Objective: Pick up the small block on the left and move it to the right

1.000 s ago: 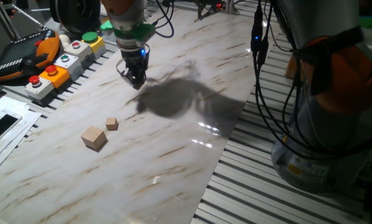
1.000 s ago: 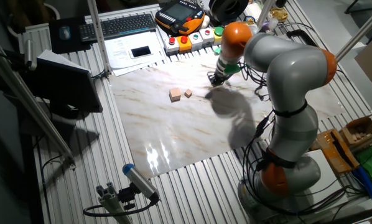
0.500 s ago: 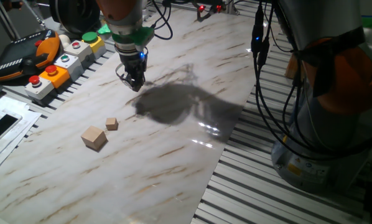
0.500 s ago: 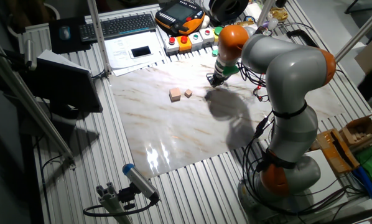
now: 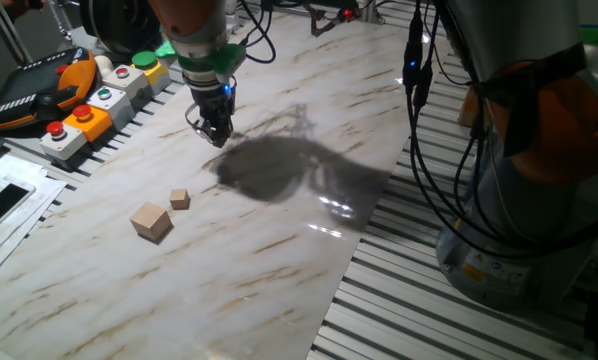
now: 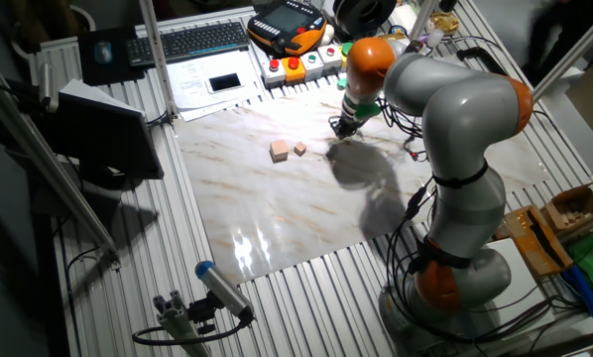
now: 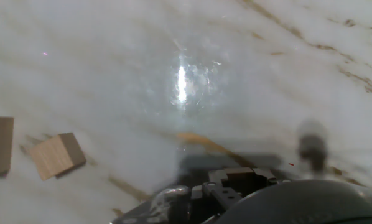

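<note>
Carry step, by my reading — the gripper [image 5: 217, 135] hangs low over the marble-patterned tabletop [image 5: 279, 240], fingers seemingly near-closed on a small wooden block. Another small block [image 5: 180, 199], a matte wooden cube, sits left of centre, just beside a larger cube [image 5: 151, 221]. Next: travel over, descend squarely, open.

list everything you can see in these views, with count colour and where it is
other small block: 1, light brown, on the marble tabletop, right beside the larger cube
larger cube: 1, tan, on the tabletop next to the other small block
tabletop: 1, white marble pattern with brown veins
button boxes: a row, red, green and yellow buttons, along the table's far edge
pendant: 1, orange and black, beside the button boxes
keyboard: 1, black, beyond the table
gripper: 1, dark, low over the tabletop, holding a small wooden block
robot arm: 1, grey with orange joints
</note>
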